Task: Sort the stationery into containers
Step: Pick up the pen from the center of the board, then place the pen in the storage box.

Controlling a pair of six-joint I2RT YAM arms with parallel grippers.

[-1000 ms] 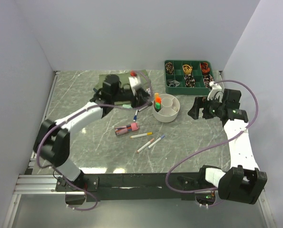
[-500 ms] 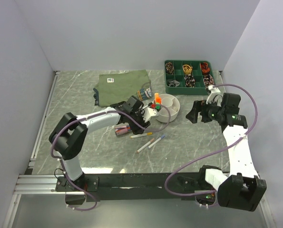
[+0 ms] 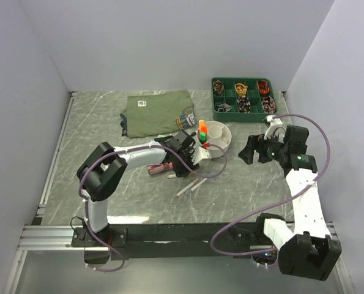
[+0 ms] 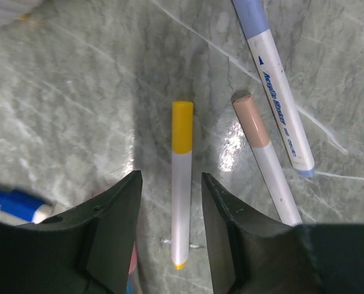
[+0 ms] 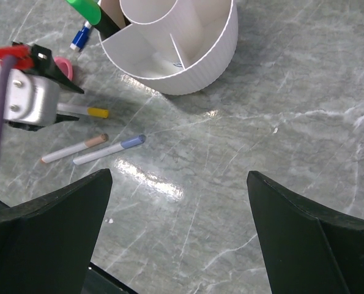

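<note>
My left gripper point(image 4: 170, 177) is open, low over the table, and straddles a thin white pen with a yellow cap point(image 4: 182, 184); there is a gap on each side of the pen. Beside it lie a peach-capped pen point(image 4: 264, 165) and a lilac-capped pen point(image 4: 273, 92). In the top view the left gripper point(image 3: 191, 160) is just left of the white round tub point(image 3: 221, 153), which holds an orange and green highlighter point(image 3: 202, 128). Pink highlighters point(image 3: 159, 167) lie to the left. My right gripper point(image 3: 249, 150) hangs wide open and empty, right of the tub point(image 5: 194, 73).
A folded olive shirt point(image 3: 157, 110) lies at the back of the table. A dark green compartment tray point(image 3: 243, 98) stands at the back right. A blue-capped pen point(image 5: 81, 38) lies by the tub's left side. White walls enclose the table.
My left arm swung from the shirt and tub down to the loose pens, and its jaws now flank the yellow-capped pen. The right arm shifted only slightly.
</note>
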